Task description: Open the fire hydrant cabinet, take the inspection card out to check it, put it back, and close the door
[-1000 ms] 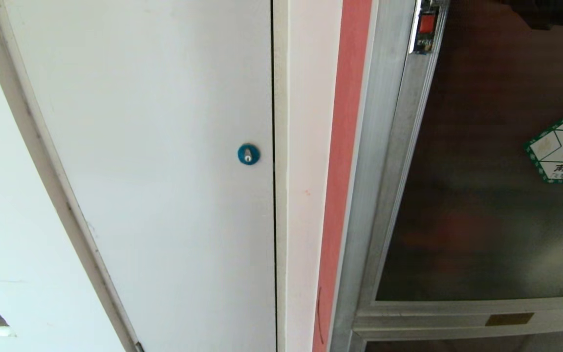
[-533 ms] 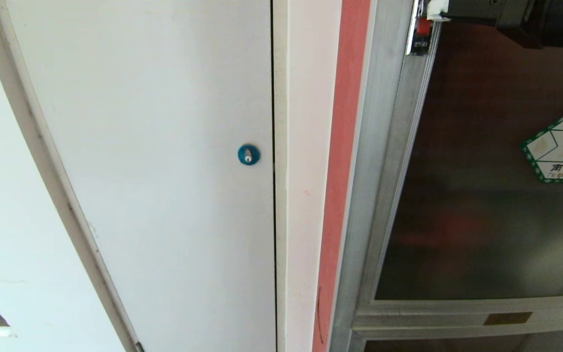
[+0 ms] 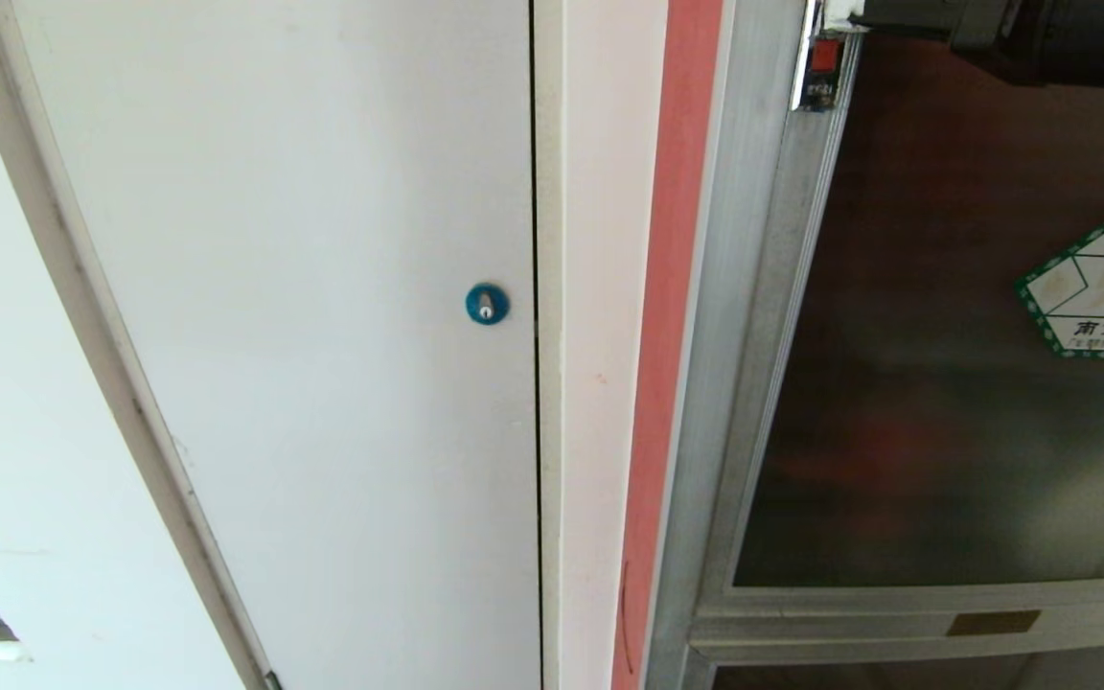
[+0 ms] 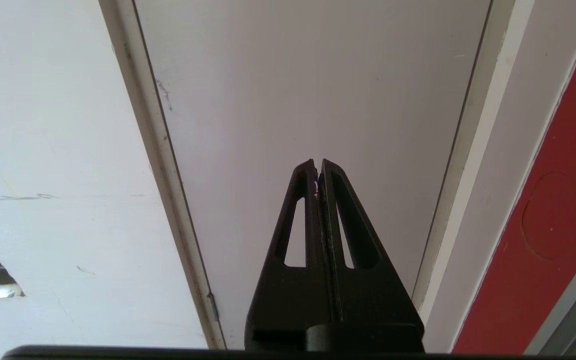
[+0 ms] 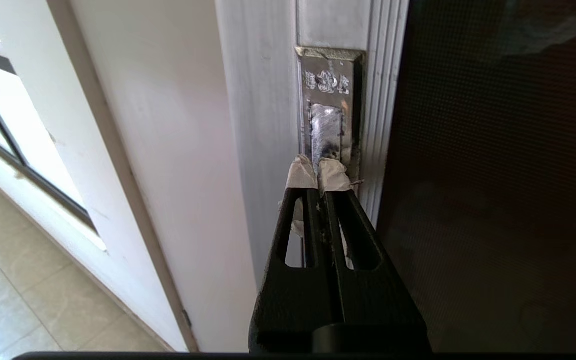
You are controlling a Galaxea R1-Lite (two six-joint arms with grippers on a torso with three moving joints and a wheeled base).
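Right gripper point(image 5: 318, 170), jaws pressed together empty, sat on the silver-plated red latch point(image 3: 822, 57) upper right; pressing squarely should release the aluminium-framed tinted-glass door point(image 3: 945, 383).

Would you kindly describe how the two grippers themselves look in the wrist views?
Both are matte black plastic with two long tapered fingers, each pierced by an elongated slot. The left gripper has bare black tips; the right gripper has its fingertips wrapped in pale beige tape.
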